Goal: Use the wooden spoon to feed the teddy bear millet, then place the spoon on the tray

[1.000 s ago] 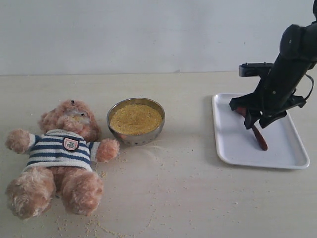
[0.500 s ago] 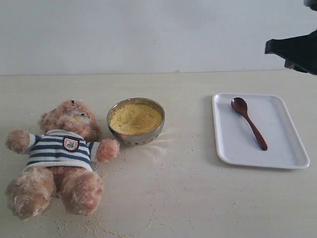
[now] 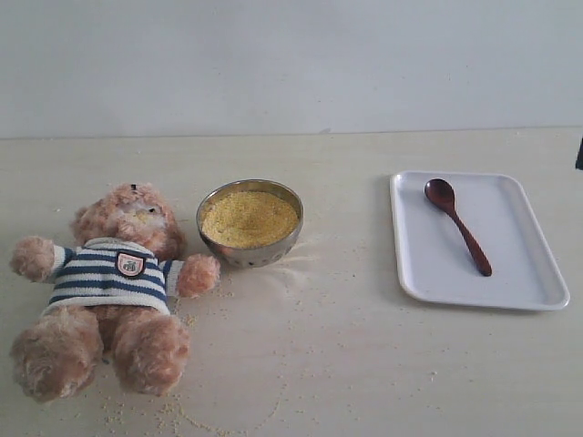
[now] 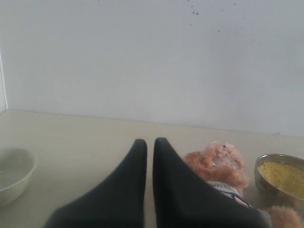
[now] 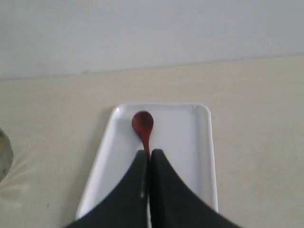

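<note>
The teddy bear [image 3: 107, 278] lies on its back at the left of the table, also seen in the left wrist view [image 4: 216, 164]. Beside its paw stands the metal bowl heaped with millet [image 3: 250, 218], which also appears in the left wrist view [image 4: 283, 173]. The wooden spoon [image 3: 458, 226] lies free on the white tray [image 3: 519, 246] at the right, its oval bowl toward the back. My right gripper [image 5: 150, 153] is shut and empty, raised above the tray [image 5: 190, 137] with the spoon [image 5: 142, 124] beyond its tips. My left gripper [image 4: 150, 141] is shut and empty, left of the bear.
Stray millet grains [image 3: 182, 414] are scattered around the bear's legs and in front of the bowl. A pale white bowl [image 4: 14, 173] sits on the table in the left wrist view. Only a dark sliver of the right arm [image 3: 579, 153] shows at the exterior view's edge.
The right arm let go of the spoon on the tray, then rose and pulled back out of the exterior view. The spoon, bear and bowl stay put.
</note>
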Controlling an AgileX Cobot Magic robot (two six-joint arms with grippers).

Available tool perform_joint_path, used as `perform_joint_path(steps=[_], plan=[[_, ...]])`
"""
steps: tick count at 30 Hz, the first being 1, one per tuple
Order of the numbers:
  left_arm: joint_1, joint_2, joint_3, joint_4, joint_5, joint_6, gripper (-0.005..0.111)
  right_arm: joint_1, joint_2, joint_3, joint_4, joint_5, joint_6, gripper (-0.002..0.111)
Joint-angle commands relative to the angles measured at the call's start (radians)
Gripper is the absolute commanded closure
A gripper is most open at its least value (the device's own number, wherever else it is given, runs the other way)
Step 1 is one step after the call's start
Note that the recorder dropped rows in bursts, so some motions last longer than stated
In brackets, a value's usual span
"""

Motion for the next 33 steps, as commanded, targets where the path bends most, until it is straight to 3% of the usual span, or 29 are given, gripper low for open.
perform_joint_path(steps=[1, 5, 8, 10, 16, 19, 22, 30, 33], plan=[[-0.005, -0.004, 0.003, -0.002, -0.001, -0.005, 0.102, -0.002, -0.059, 0.007, -0.036, 0.106, 0.033, 0.108], [-0.005, -0.004, 0.003, -0.002, -0.003, -0.005, 0.102, -0.002, -0.098, 0.097, -0.045, -0.237, 0.257, 0.108], [-0.005, -0.004, 0.003, -0.002, -0.006, -0.005, 0.102, -0.002, -0.095, 0.201, 0.017, -0.481, 0.239, 0.108], [-0.005, -0.004, 0.003, -0.002, -0.006, -0.005, 0.102, 0.001, -0.093, 0.262, 0.081, -0.545, 0.139, 0.108], [-0.005, -0.004, 0.003, -0.002, -0.010, -0.005, 0.102, -0.001, -0.253, 0.437, 0.271, -0.549, -0.191, 0.108], [-0.005, -0.004, 0.003, -0.002, -0.010, -0.005, 0.102, -0.001, -0.389, 0.492, 0.354, -0.595, -0.256, 0.108], [-0.005, -0.006, 0.003, -0.002, -0.009, -0.005, 0.102, -0.008, -0.506, 0.492, 0.515, -0.452, -0.443, 0.108], [-0.005, -0.006, 0.003, -0.002, -0.013, -0.005, 0.102, -0.015, -0.656, 0.492, 0.535, -0.426, -0.954, 0.108], [-0.005, -0.006, 0.003, -0.002, -0.013, -0.005, 0.102, -0.041, -0.682, 0.492, 0.522, -0.341, -0.943, 0.108]])
